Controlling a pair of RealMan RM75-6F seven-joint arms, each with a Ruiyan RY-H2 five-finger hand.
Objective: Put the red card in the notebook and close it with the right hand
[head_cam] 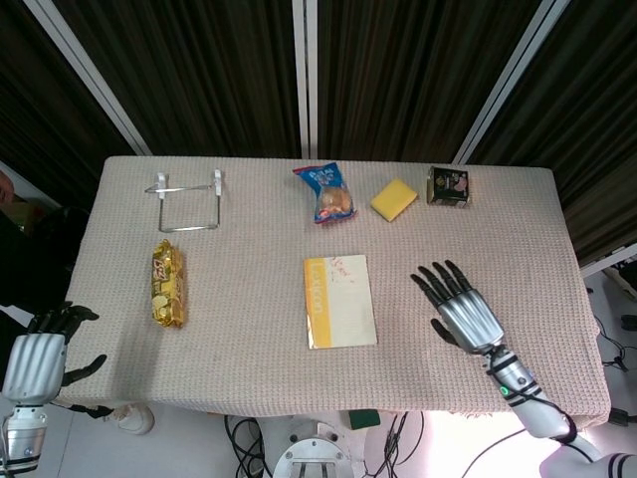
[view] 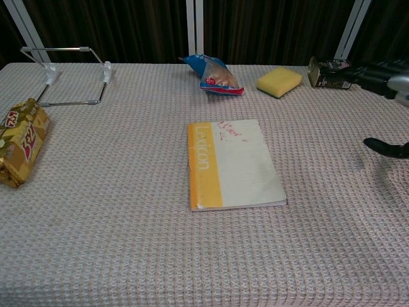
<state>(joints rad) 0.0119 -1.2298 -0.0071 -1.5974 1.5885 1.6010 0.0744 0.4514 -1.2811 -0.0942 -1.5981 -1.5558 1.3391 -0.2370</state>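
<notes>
**Notebook shut, little left to spoil**

The left hand (head_cam: 35, 363) hangs off the near-left corner of the bench (head_cam: 199, 358), fingers loosely spread, holding nothing. The right hand (head_cam: 460, 309) hovers palm-down over the near-right bench, fingers splayed and empty, well apart from the notebook (head_cam: 339, 300). The notebook lies closed at mid-bench, yellow spine to the left; the red card is not visible, presumably inside. The main risk I judge: a careless sweep of the right arm nudging the cover or knocking the sponge (head_cam: 394, 199) and tin (head_cam: 448, 185) at the far edge.
</notes>
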